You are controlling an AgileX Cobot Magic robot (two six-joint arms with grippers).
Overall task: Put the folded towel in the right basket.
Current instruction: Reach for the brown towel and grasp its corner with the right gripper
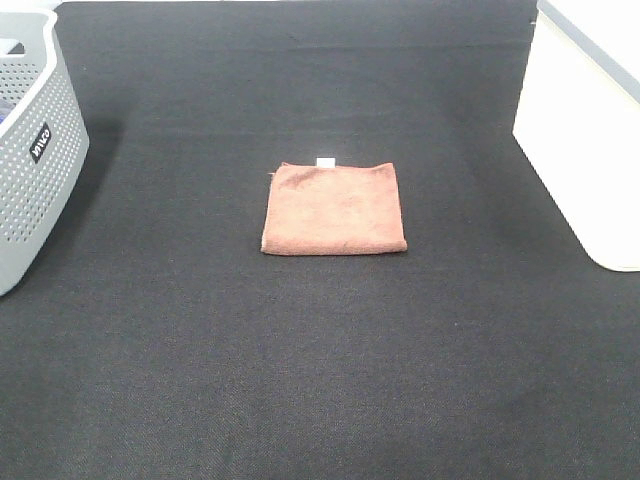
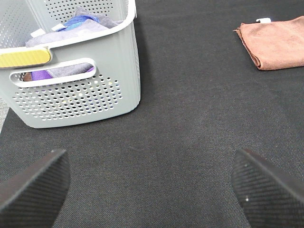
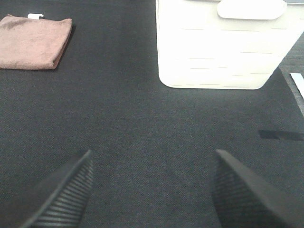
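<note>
A folded reddish-brown towel (image 1: 334, 209) with a small white tag lies flat on the black mat in the middle of the high view. It also shows in the left wrist view (image 2: 278, 42) and the right wrist view (image 3: 32, 42). The white right basket (image 1: 590, 130) stands at the right edge, also in the right wrist view (image 3: 223, 45). Neither arm shows in the high view. My left gripper (image 2: 152, 190) is open and empty above bare mat near the grey basket. My right gripper (image 3: 152, 190) is open and empty above bare mat in front of the white basket.
A grey perforated basket (image 1: 30, 150) stands at the left edge; the left wrist view shows it (image 2: 76, 90) holding purple, blue and grey cloths. A black mat (image 1: 320, 380) covers the table.
</note>
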